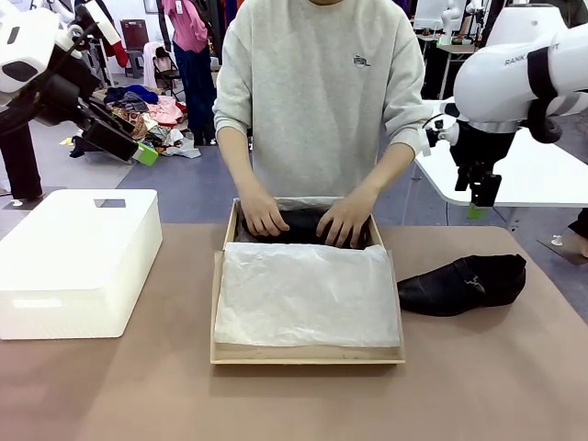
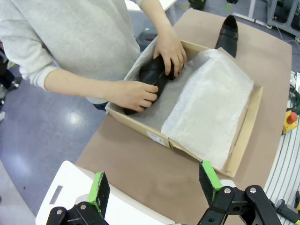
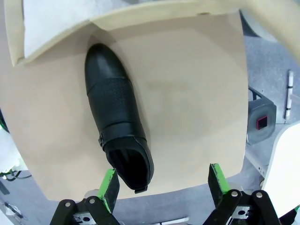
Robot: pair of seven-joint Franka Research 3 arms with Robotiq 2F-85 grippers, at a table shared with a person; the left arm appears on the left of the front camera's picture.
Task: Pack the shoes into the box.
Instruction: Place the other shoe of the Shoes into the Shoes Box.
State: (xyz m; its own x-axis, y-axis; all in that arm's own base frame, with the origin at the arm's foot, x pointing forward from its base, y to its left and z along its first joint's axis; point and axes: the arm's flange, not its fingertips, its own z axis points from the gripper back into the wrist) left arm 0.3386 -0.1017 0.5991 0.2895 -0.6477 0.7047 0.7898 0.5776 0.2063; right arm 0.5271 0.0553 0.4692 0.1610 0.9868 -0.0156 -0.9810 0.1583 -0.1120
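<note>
A tan cardboard box (image 1: 217,312) (image 2: 251,122) sits mid-table, white tissue paper (image 1: 303,294) covering its near part. The person's two hands (image 1: 265,217) press one black shoe (image 1: 299,225) (image 2: 152,74) into the far end of the box. The other black shoe (image 1: 464,283) (image 3: 117,117) (image 2: 228,33) lies on the table to the right of the box. My left gripper (image 2: 154,187) hangs open high above the table's left side. My right gripper (image 3: 161,185) is open too, raised above the loose shoe; its fingers (image 1: 484,191) point down at the upper right.
A white rounded plastic box (image 1: 73,262) stands on the table's left. A white side table (image 1: 524,175) lies behind the right arm. Bare brown tabletop (image 1: 294,404) stretches in front of the cardboard box. Clothes lie on the floor at the far left.
</note>
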